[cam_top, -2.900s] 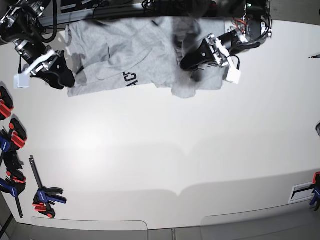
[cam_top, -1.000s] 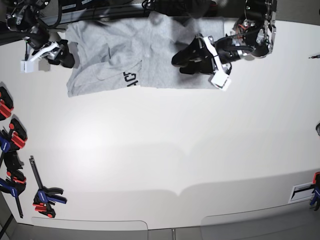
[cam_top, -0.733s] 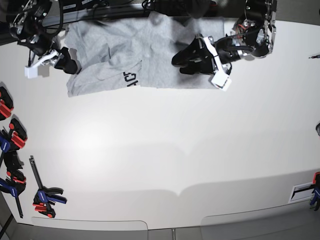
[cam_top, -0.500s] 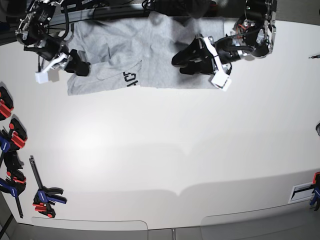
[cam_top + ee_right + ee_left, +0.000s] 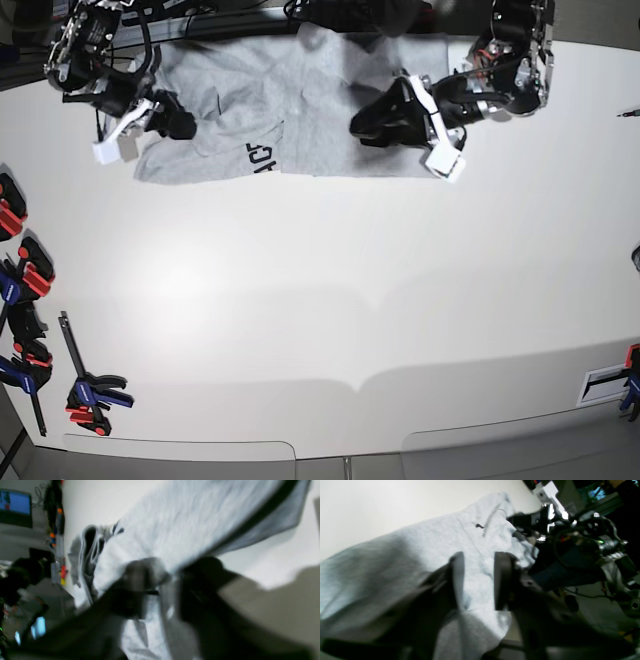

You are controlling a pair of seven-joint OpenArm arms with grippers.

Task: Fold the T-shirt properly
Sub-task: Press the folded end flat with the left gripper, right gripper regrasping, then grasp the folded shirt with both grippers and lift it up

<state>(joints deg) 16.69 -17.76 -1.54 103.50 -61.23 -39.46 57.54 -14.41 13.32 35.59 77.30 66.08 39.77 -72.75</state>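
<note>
The light grey T-shirt [image 5: 300,95] lies spread at the far edge of the table, with a bit of black lettering [image 5: 262,157] showing at a turned-over fold. My left gripper [image 5: 366,126] rests over the shirt's right half. In the left wrist view this gripper [image 5: 479,580] is open, with grey cloth [image 5: 420,545] showing between its fingers. My right gripper [image 5: 180,124] is on the shirt's left sleeve area. In the blurred right wrist view this gripper [image 5: 168,597] has cloth [image 5: 200,522] running from the hem into its jaws.
Several red, blue and black clamps [image 5: 22,275] lie along the table's left edge, and another one [image 5: 92,394] lies near the front left. A dark rail with cables [image 5: 230,12] runs behind the shirt. A small fixture [image 5: 612,385] sits at the front right.
My right gripper has moved right and slightly down, from the left sleeve edge onto the shirt. The shirt's left edge has stayed about where it was. The left arm has barely moved.
</note>
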